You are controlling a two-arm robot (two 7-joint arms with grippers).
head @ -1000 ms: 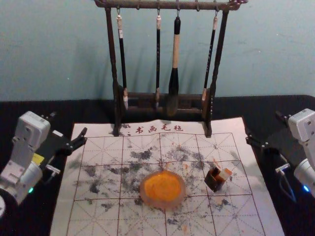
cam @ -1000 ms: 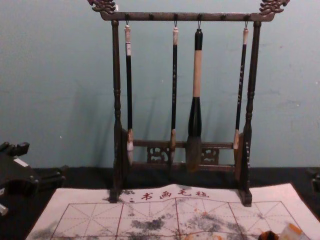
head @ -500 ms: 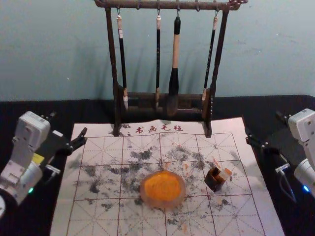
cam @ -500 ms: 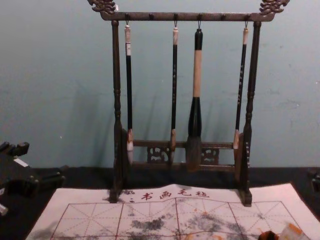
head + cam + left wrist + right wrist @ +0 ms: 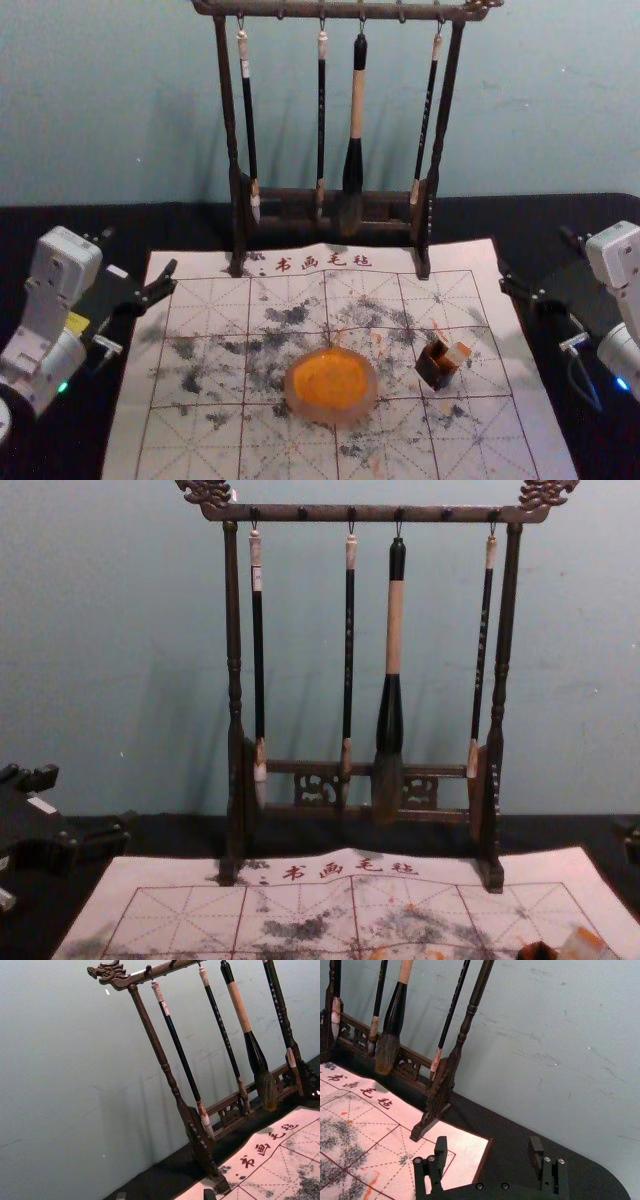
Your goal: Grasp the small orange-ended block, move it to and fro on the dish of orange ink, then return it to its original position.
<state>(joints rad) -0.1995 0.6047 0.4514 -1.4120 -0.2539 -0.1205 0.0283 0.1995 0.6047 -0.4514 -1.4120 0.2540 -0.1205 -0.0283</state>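
Orange-ended block (image 5: 458,354) leaned in the dark holder (image 5: 436,374), right of the ink dish (image 5: 330,413). Left gripper (image 5: 140,252) and right gripper (image 5: 536,257) hung at opposite mat (image 5: 130,440) edges, fingers spread apart.

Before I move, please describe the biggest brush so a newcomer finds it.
Behind the calligraphy mat stands a dark wooden rack. Four brushes hang there; the biggest brush is third from left. Only it has a long tan middle; its neighbours are slimmer.
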